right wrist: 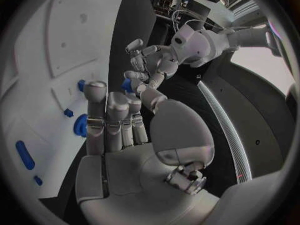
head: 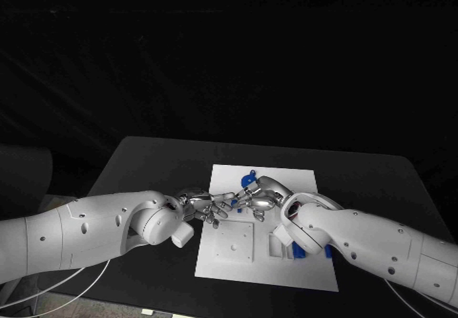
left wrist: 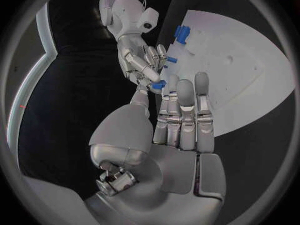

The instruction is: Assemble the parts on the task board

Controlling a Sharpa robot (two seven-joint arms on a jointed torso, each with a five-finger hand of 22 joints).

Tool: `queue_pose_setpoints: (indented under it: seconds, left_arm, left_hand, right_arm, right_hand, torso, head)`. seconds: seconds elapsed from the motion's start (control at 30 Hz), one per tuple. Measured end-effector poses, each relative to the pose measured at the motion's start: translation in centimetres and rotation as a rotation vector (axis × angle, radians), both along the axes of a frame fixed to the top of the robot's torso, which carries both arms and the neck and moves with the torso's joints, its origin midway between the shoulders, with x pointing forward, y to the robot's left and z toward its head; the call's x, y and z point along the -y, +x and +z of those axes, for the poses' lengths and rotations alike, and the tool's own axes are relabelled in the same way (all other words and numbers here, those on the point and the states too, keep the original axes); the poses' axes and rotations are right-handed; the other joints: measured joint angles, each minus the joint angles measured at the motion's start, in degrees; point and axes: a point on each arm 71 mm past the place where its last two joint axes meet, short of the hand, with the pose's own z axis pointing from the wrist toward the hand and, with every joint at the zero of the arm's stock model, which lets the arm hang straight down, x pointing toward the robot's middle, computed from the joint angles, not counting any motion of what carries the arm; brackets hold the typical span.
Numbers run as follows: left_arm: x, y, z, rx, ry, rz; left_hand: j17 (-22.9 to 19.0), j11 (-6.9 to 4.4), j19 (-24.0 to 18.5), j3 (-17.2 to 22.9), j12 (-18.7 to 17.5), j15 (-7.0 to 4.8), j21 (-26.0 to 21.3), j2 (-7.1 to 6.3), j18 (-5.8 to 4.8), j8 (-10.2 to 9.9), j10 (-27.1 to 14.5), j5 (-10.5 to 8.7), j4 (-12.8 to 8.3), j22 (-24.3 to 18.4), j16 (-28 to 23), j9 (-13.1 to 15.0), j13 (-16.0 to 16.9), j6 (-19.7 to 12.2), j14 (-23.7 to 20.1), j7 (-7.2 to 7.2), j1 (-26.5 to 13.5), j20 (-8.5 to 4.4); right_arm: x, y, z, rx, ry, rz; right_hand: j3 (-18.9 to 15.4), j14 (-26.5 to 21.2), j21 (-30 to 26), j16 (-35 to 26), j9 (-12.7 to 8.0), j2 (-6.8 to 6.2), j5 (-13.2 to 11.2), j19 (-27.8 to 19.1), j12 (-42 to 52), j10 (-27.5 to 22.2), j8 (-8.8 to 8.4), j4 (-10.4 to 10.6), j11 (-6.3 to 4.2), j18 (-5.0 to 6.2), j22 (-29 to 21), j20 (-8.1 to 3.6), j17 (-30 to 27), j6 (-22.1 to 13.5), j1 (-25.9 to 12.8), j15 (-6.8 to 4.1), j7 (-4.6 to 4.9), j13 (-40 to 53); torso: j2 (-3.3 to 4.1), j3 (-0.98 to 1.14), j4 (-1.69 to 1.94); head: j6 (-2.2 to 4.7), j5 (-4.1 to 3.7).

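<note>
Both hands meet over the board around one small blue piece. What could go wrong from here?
1. The small blue plastic part sits between the fingertips of the left robot hand and the right robot hand; which holds it is unclear, so it might slip onto the white task board.
2. The white right arm lies close over other blue parts near the board's front edge and could knock them.

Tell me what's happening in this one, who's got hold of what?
Both hands meet over the white task board on the black table. A small blue part sits between the fingertips of the left hand and the right hand, as if mid-handover; which hand bears it is unclear. Other blue parts lie on the board.
</note>
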Motion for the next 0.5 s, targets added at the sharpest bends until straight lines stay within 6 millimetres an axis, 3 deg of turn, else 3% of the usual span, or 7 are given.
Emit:
queue_pose_setpoints:
  seconds: [0.5]
  left_arm:
    - [0.24,-0.16,-0.08,-0.007,0.001,-0.004]
  left_hand:
    - [-0.05,0.00,0.00,0.25,0.00,0.01,-0.06,0.60,0.00,-0.05,0.00,0.00,-0.88,0.12,0.00,-0.01,0.00,-0.01,0.00,0.01,0.61,0.00]
  right_arm:
    - [-0.85,-0.05,-0.01,-0.002,0.005,0.011]
  right_hand:
    - [-0.01,-0.01,0.00,0.00,2.02,-0.23,-0.01,0.00,0.00,0.00,0.05,-0.01,0.02,0.00,0.00,0.00,0.00,0.15,-0.23,0.01,0.09,0.12]
  torso:
    - [0.00,-0.03,-0.01]
  head:
    - [-0.05,-0.18]
